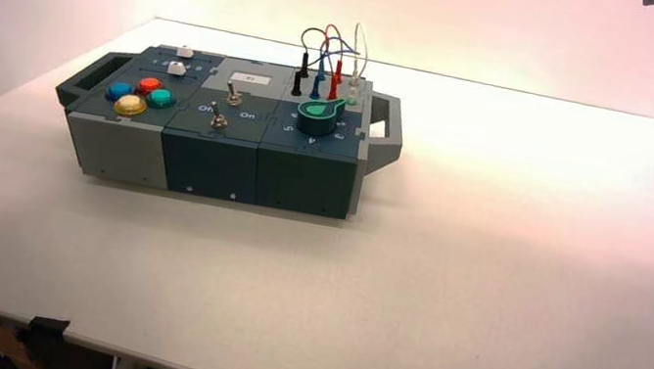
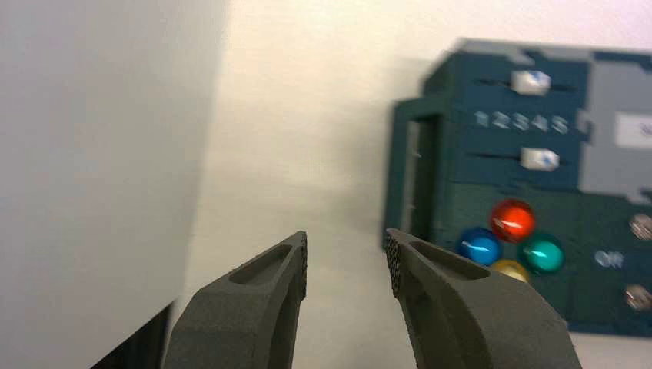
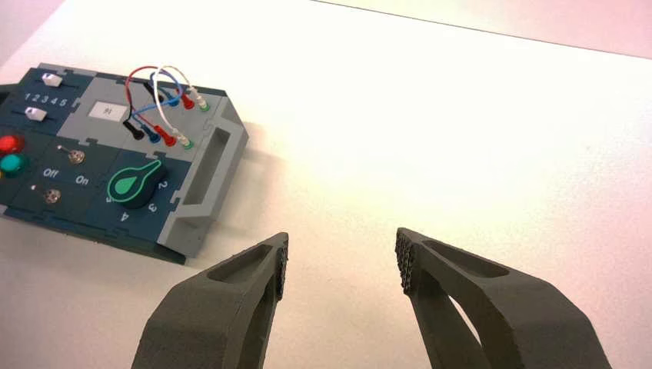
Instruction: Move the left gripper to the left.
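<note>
Left gripper point(image 2: 346, 254) spread apart with nothing in it, over the white table point(image 2: 307, 154) near the box's point(image 2: 523, 184) left handle point(image 2: 411, 184) and the white wall point(image 2: 92, 154), right gripper point(image 3: 342, 257) spread apart too, over the table, well apart from the box

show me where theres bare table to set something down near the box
Widest free patch: right of the box, from its right handle out to the right wall. A broad bare strip also runs in front of the box to the table edge. Tighter: between the left handle and the left wall, where the open left gripper points. The open right gripper hangs over bare table.
</note>
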Tool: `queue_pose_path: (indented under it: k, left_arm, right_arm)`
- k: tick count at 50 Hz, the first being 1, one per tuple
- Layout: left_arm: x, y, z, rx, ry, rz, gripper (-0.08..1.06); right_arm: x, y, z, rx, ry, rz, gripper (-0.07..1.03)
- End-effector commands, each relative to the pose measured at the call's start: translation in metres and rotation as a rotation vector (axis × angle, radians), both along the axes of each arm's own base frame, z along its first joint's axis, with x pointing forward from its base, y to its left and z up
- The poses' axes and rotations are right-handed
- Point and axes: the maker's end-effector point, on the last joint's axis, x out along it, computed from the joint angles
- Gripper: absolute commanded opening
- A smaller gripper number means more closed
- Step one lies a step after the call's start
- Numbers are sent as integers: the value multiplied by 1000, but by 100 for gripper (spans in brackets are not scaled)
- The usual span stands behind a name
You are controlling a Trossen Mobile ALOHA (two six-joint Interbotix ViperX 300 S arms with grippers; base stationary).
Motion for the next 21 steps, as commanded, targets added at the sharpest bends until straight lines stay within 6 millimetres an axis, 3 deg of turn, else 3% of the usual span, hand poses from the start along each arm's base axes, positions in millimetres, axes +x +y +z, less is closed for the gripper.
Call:
queue_pose_path:
  k: [1,21]
  left_arm:
    - [1,16,18,24,-69,50,54]
    - [0,22,21,35,-89,65,54]
  right_arm:
    - [2,3,6,3,-14,12,73]
    - [2,4,6,-2,-15,20,73]
